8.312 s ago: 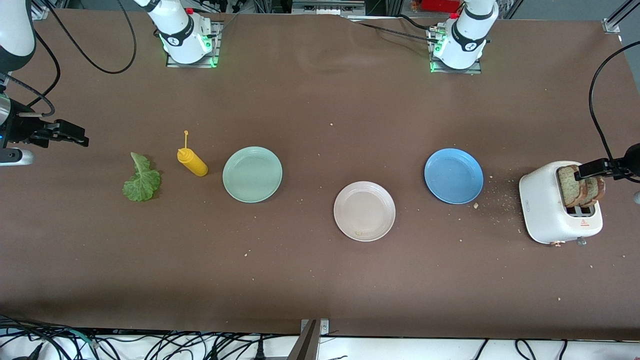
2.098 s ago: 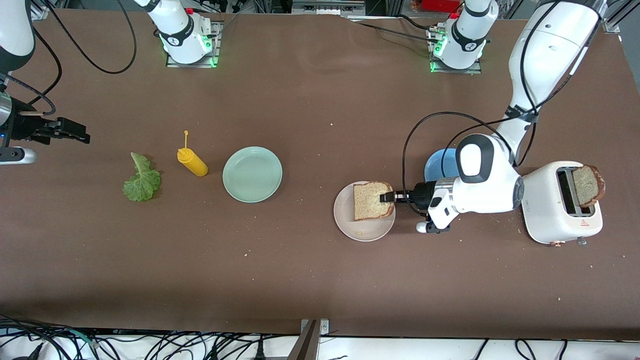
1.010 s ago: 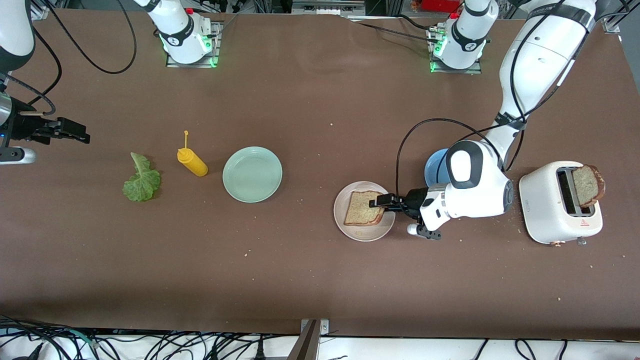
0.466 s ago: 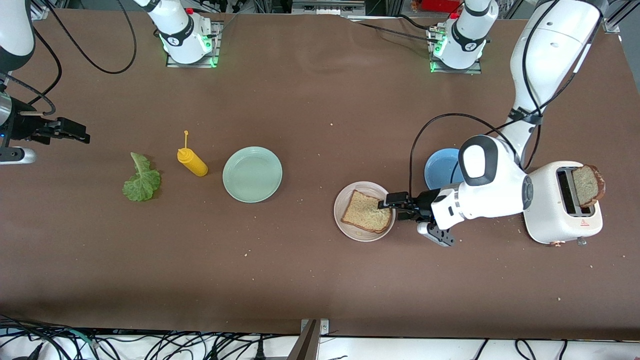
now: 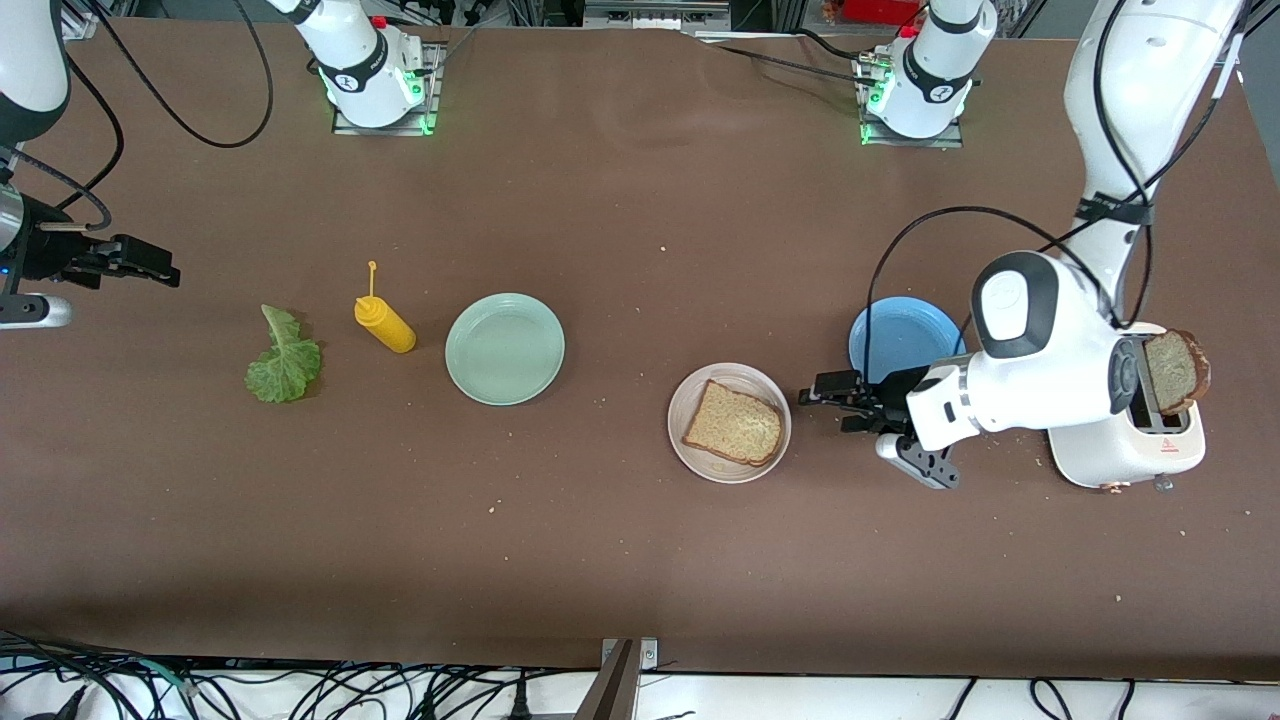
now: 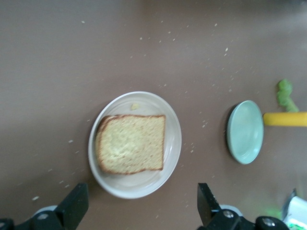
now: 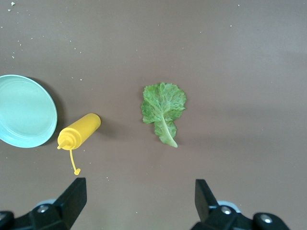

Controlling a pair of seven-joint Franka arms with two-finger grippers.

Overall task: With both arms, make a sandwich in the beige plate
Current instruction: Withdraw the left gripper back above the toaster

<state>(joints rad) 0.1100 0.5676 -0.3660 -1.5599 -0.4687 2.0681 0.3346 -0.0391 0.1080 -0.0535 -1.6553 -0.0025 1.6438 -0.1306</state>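
You had one bread slice lying flat in the beige plate, with the left gripper wide open and empty just beside the plate toward the toaster. The right gripper, also wide and empty, waited near the lettuce leaf. To my eye the lettuce was next: you needed a low, light pinch on its stem end.

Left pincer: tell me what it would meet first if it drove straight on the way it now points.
The left pincer, open, points level toward the beige plate. Going straight on, it would likely meet the plate's rim or the bread slice on it first; its height above the table is unclear, so it might pass over.
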